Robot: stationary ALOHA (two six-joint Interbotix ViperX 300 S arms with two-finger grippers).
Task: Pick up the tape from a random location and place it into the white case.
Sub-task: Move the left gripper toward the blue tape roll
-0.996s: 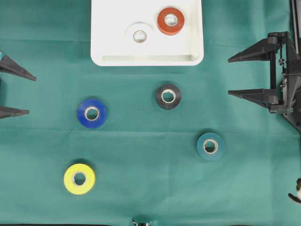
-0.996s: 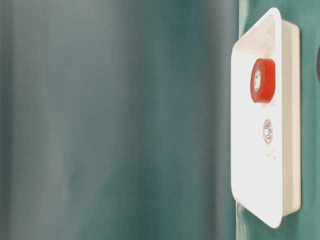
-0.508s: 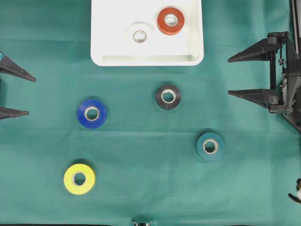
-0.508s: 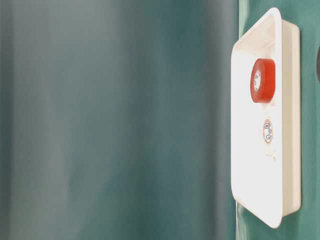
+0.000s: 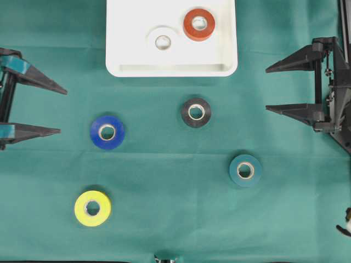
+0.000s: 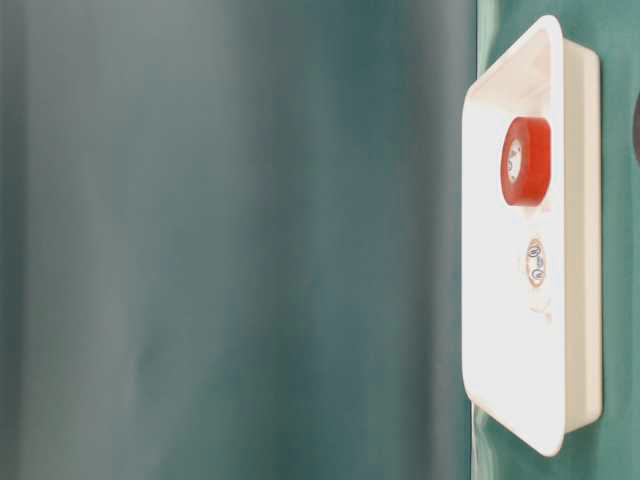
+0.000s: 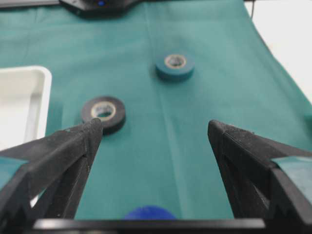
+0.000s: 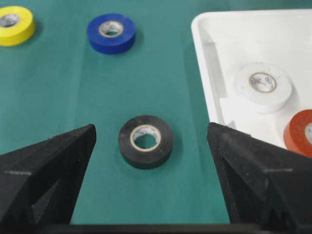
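Two tape rolls [image 5: 181,32] lie in the white case [image 5: 126,44] at the cloth's [image 5: 164,219] top edge – four more rolls [image 5: 164,153] scattered below it

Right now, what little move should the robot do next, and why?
Probably ease the open left gripper forward over the blue tape. It is the nearest roll lying loose on the green cloth, outside the white case.

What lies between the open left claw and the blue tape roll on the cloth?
Only bare green cloth separates the left claw from the blue tape roll, as the overhead view shows.
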